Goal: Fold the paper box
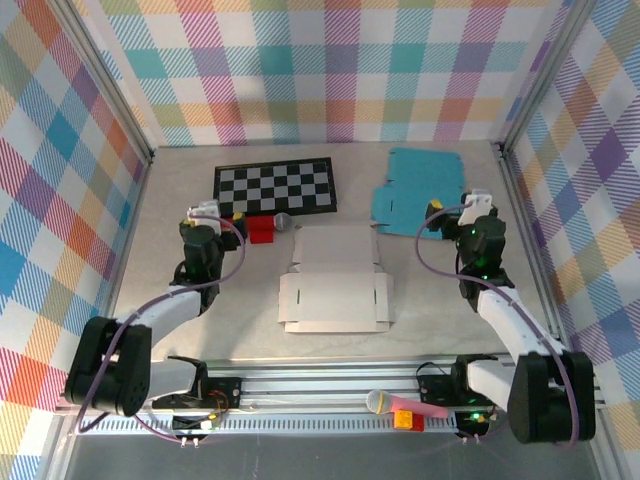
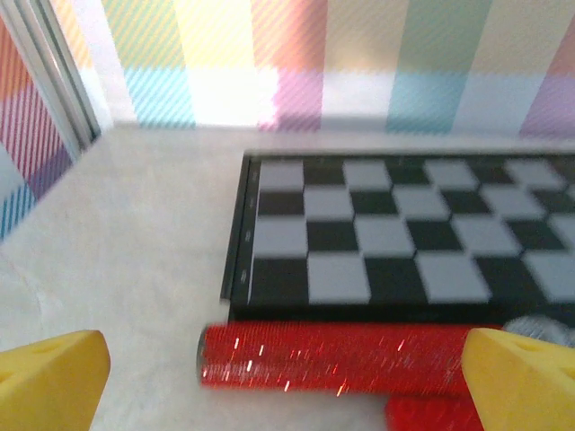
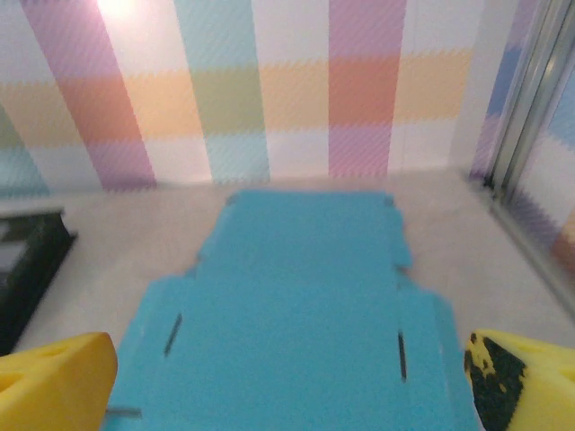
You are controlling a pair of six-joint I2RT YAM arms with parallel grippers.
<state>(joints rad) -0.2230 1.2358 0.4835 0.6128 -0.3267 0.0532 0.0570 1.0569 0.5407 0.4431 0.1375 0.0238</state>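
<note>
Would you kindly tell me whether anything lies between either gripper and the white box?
A red block and a silver-headed microphone lie between the left gripper and the white box's far-left corner; the blue flat box lies between the right gripper and the white box.

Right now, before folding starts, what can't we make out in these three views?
- Top view: the white paper box has creases and slots too small to read.
- Top view: the blue flat box has its near edge partly hidden under the right jaws.
- Right wrist: the blue flat box's near edge is cut off by the frame bottom.
- Left wrist: the red cylinder is blurred, and its right end is behind the left jaws.
- Left wrist: the checkerboard is cut off at the right edge.
</note>
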